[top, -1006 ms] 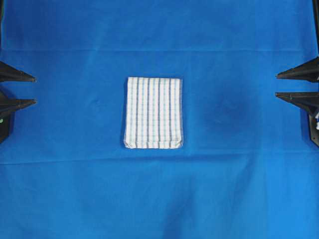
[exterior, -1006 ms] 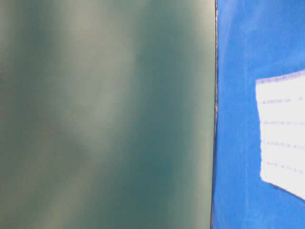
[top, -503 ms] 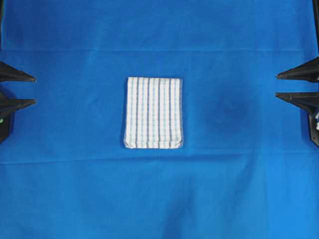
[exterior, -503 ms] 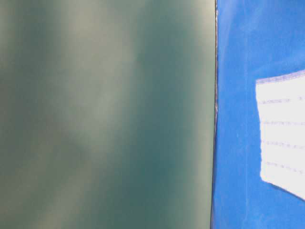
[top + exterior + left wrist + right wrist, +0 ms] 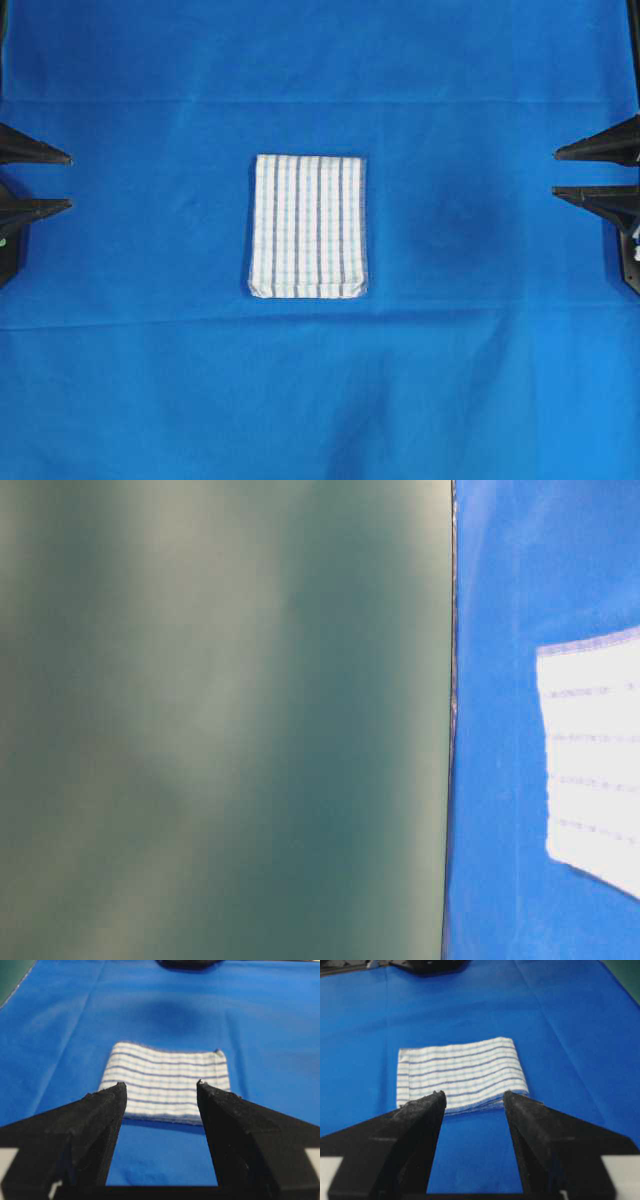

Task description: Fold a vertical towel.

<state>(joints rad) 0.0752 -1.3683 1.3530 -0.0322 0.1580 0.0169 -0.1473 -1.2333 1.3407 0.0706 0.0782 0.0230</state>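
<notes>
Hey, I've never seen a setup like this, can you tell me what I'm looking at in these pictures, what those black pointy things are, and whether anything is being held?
This is a two-armed robot at a table. The overhead view looks straight down: a striped towel, already folded into a neat rectangle, lies on a blue table cloth. The black points at the edges are the left gripper and the right gripper. Two more cameras ride on the wrists, each looking out between its own jaws at the towel. The table-level view is mostly a blurred green surface, with the towel at its right edge. Both sets of jaws stand open, apart from the towel. Nothing is held.
</notes>
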